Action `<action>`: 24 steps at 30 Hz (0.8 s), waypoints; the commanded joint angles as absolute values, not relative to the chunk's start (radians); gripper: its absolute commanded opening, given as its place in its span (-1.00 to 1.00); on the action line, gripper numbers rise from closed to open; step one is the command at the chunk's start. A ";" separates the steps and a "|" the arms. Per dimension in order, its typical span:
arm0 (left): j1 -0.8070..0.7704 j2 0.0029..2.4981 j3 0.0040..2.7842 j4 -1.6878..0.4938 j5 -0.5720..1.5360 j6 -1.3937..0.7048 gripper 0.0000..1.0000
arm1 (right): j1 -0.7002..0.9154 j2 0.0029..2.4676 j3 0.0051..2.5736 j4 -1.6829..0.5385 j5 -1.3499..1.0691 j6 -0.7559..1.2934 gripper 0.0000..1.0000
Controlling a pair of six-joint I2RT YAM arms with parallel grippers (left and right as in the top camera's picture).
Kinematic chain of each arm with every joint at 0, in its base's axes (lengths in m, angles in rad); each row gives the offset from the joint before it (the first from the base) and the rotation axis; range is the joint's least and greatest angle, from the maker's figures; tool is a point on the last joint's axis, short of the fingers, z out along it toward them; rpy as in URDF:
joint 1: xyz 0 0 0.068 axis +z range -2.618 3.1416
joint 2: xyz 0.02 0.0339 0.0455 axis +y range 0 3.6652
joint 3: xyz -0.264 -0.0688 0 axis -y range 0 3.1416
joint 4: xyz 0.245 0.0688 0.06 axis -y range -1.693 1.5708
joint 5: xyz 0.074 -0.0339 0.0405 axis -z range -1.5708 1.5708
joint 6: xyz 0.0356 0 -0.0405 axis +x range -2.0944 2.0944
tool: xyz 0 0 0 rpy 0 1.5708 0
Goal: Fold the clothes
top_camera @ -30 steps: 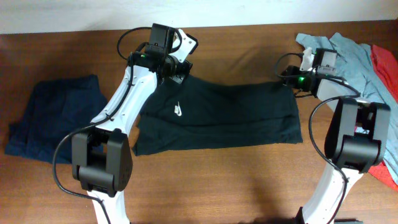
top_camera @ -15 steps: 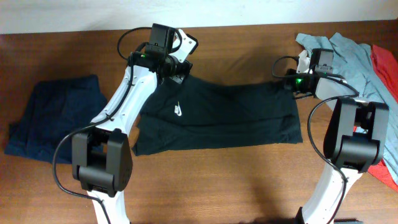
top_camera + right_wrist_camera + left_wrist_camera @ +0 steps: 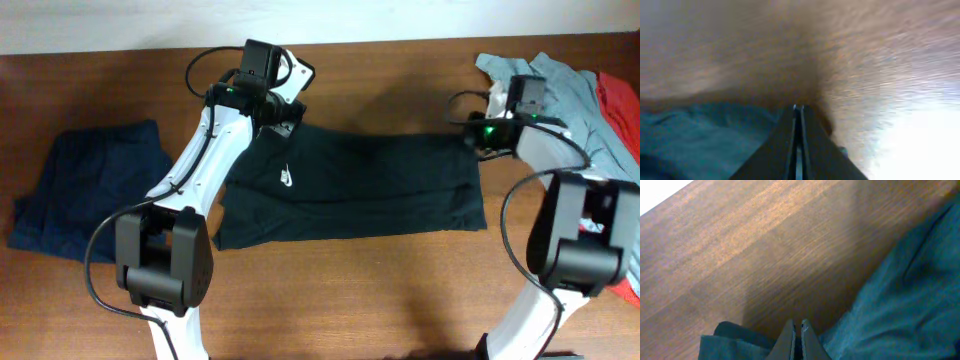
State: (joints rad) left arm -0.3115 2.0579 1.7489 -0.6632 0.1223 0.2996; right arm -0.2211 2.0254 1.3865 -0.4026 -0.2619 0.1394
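Note:
The black T-shirt (image 3: 360, 185) lies spread across the middle of the wooden table, its white swoosh logo (image 3: 286, 178) towards the left. My left gripper (image 3: 284, 118) is shut on its far left corner. My right gripper (image 3: 472, 138) is shut on its far right corner. The far edge is stretched between them. In the left wrist view the closed fingers (image 3: 801, 325) sit among folds of the shirt (image 3: 900, 300). In the right wrist view the closed fingers (image 3: 798, 107) rest on the shirt's edge (image 3: 700, 135); that view is blurred.
A dark navy garment (image 3: 85, 190) lies at the left of the table. A light grey-blue shirt (image 3: 575, 85) and a red cloth (image 3: 620, 100) are heaped at the far right, close behind my right arm. The table's far edge runs just beyond both grippers.
My right gripper has moved a little to the right with the shirt corner, and the far edge of the shirt is now straighter. The left gripper has barely moved.

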 commanded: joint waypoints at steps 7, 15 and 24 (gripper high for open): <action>-0.313 2.035 1.760 -0.735 0.115 0.308 -1.00 | -0.231 1.861 1.381 -0.524 -0.261 0.146 -0.92; -0.313 2.036 1.760 -0.912 0.115 0.308 -0.99 | -0.230 1.818 1.380 -0.735 -0.260 0.184 -0.92; -0.313 2.035 1.760 -1.070 0.034 0.308 -1.00 | -0.231 1.814 1.380 -0.879 -0.216 0.184 -0.92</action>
